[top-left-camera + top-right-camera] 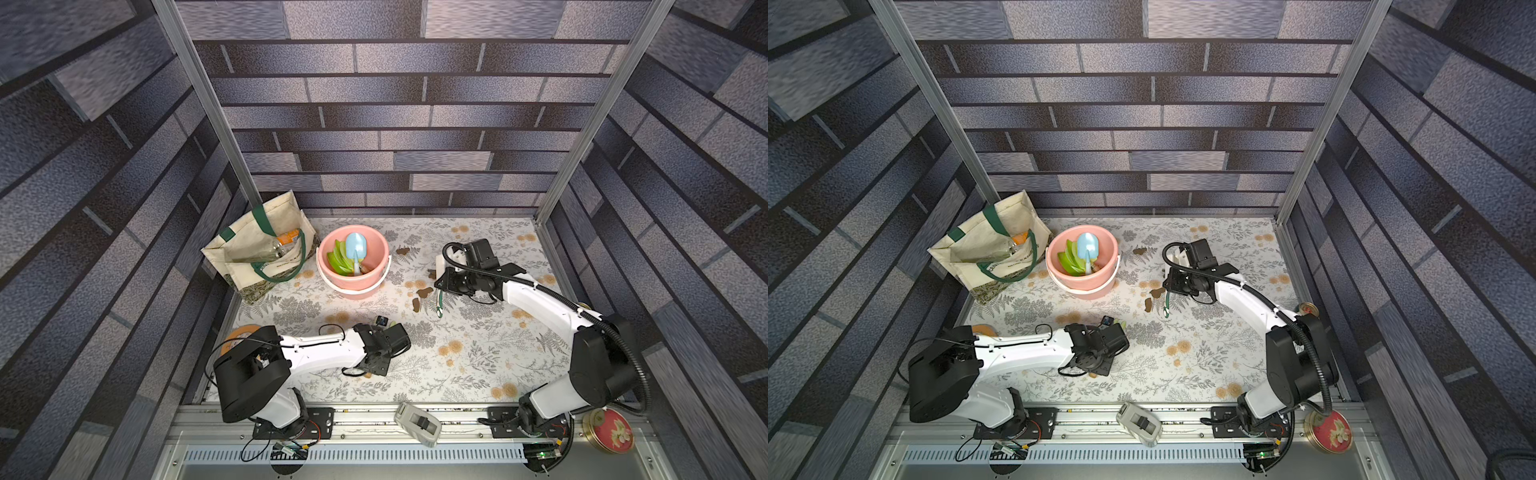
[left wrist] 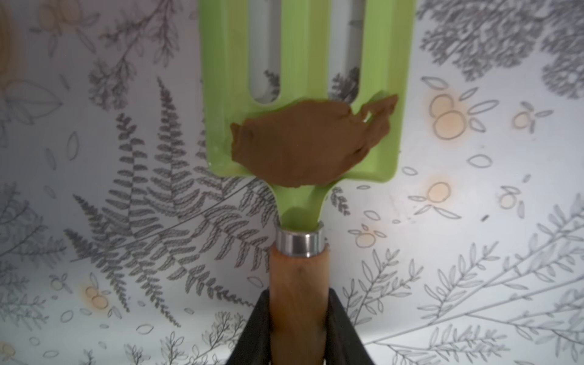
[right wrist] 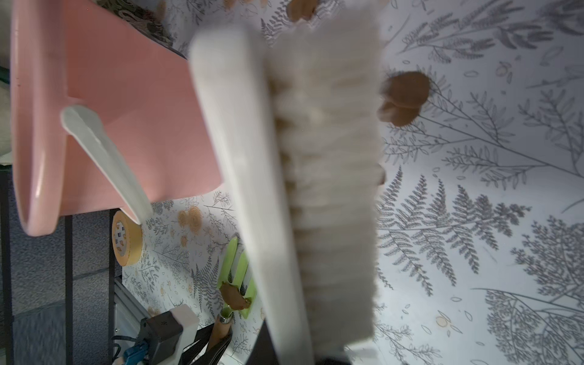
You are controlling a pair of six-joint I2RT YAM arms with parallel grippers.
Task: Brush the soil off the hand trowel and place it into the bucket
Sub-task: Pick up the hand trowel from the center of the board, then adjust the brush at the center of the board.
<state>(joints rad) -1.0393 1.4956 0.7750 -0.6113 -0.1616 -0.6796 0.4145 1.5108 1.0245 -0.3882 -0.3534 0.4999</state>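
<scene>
My left gripper (image 2: 298,316) is shut on the wooden handle of a green slotted hand trowel (image 2: 303,63), held low over the near-left of the table. A brown blob of soil (image 2: 303,142) is stuck across the base of its blade. My right gripper (image 3: 300,350) is shut on a white brush (image 3: 284,189), bristles sideways, right of the pink bucket (image 1: 332,278) and apart from the trowel (image 3: 240,262). In both top views the left gripper (image 1: 384,338) is mostly hidden under its wrist. The bucket holds a blue trowel (image 1: 356,247) and green tools (image 1: 338,259).
Loose soil blobs (image 1: 424,292) lie on the floral cloth between bucket and right arm. A cream tote bag (image 1: 257,245) stands back left. A tape roll (image 1: 241,334) sits behind the left arm, a grey device (image 1: 417,424) on the front rail, and a round tin (image 1: 609,428) front right.
</scene>
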